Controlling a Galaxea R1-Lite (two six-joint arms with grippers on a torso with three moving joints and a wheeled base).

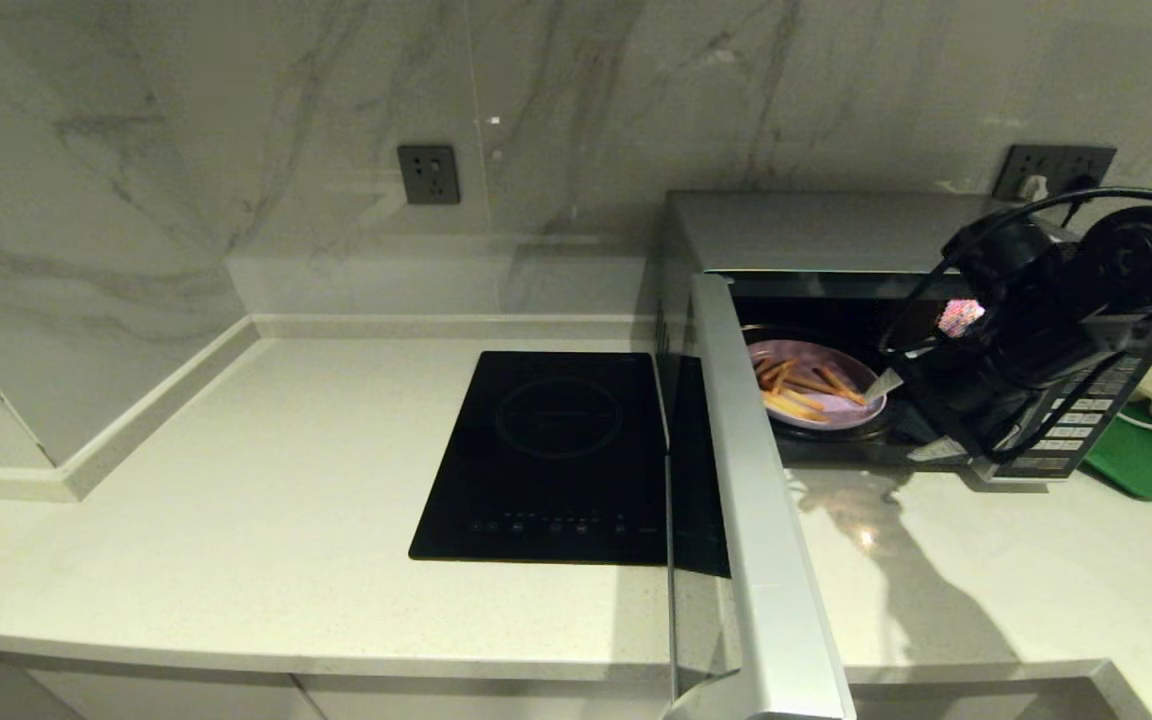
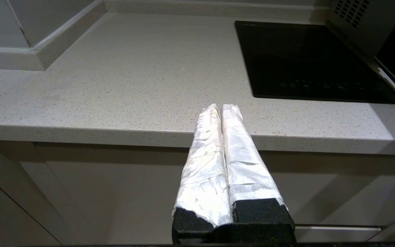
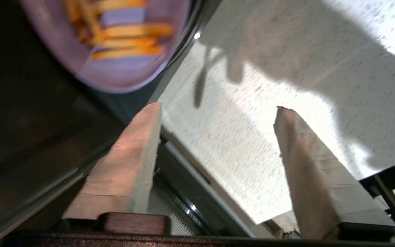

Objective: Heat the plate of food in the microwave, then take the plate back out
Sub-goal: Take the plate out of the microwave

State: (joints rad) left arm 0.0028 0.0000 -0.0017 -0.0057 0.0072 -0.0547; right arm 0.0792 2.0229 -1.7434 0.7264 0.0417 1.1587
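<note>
Your right gripper [image 1: 921,418] has its jaws spread wide and empty at the mouth of the boxy silver-grey microwave [image 1: 816,230], one taped finger tip [image 1: 884,384] just at the right rim of the plate, the other lower, by the front sill of the cavity. The microwave stands at the far right of the pale speckled stone counter [image 1: 266,460], its dark-glass door [image 1: 751,500] swung fully out toward you on the left-hand hinge, so the cavity lies open. Left of it sits the flat black induction hob [image 1: 551,455], not part of this job. Inside the cavity rests the round, shallow pale-lilac plate of thin yellow-orange fries [image 1: 814,385], lying to the left of and slightly beyond your open jaws; round as it is, it has no long axis to line up with, so I judge the coming grasp turns on getting the rim between the fingers. Your left gripper [image 2: 220,109] is parked off the counter's near edge, jaws pressed together, well apart from the plate, so the right arm is clearly the nearer.
</note>
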